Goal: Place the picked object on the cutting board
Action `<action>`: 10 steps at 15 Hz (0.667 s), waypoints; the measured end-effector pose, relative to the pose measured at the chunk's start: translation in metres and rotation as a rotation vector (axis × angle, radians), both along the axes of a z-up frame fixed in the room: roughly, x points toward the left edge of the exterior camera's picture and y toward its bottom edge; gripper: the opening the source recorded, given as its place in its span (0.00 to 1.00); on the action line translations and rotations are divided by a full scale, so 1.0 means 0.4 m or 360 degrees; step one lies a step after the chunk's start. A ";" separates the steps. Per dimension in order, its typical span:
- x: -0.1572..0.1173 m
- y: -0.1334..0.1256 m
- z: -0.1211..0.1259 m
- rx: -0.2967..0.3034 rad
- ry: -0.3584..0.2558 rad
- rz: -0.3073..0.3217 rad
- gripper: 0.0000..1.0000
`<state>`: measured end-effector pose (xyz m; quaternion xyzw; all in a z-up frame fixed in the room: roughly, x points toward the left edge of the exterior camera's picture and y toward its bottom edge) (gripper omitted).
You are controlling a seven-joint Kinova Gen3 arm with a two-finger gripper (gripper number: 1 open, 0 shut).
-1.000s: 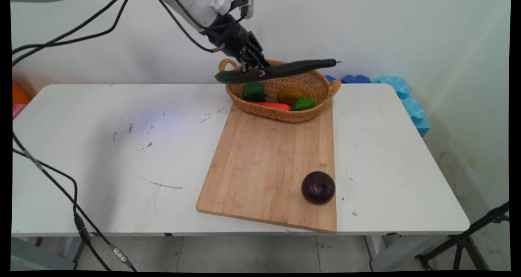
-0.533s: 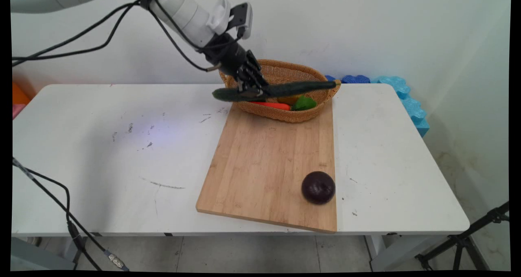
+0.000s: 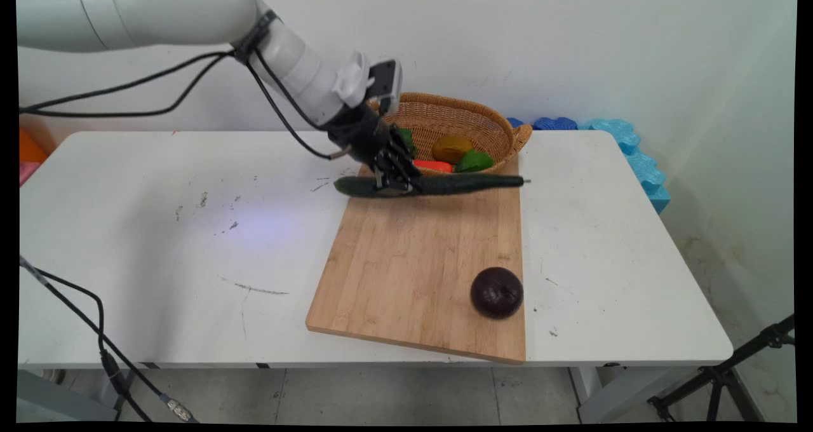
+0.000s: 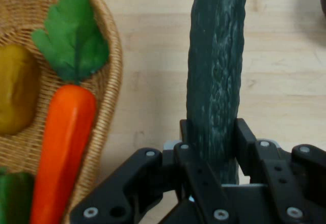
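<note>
The gripper (image 3: 395, 187), fingers clamped on a dark green cucumber (image 3: 444, 183), had carried it down out of the wicker basket (image 3: 483, 130); it hung crosswise above the cutting board (image 3: 419, 260).

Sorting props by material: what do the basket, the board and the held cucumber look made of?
Basket: woven wicker, matte, strands visible. Board: pale wood, perhaps bamboo, with lengthwise strips and grain. Cucumber, clamped in the gripper: dark green, pebbled, slightly glossy skin; real or plastic, cannot tell.
</note>
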<state>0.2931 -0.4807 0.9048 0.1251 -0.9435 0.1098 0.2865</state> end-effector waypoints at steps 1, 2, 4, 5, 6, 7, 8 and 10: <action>-0.006 0.003 -0.019 0.0009 -0.0006 0.0002 0.00; -0.012 0.004 -0.038 0.0017 -0.0012 0.0004 0.00; -0.024 0.004 -0.071 0.0031 -0.0022 0.0012 0.00; -0.030 0.002 -0.088 0.0037 -0.0027 0.0017 0.00; -0.036 0.000 -0.102 0.0041 -0.0031 0.0023 0.00; -0.042 -0.003 -0.117 0.0046 -0.0037 0.0030 0.00; -0.048 -0.006 -0.132 0.0052 -0.0042 0.0037 0.00; -0.055 -0.010 -0.151 0.0058 -0.0051 0.0045 0.00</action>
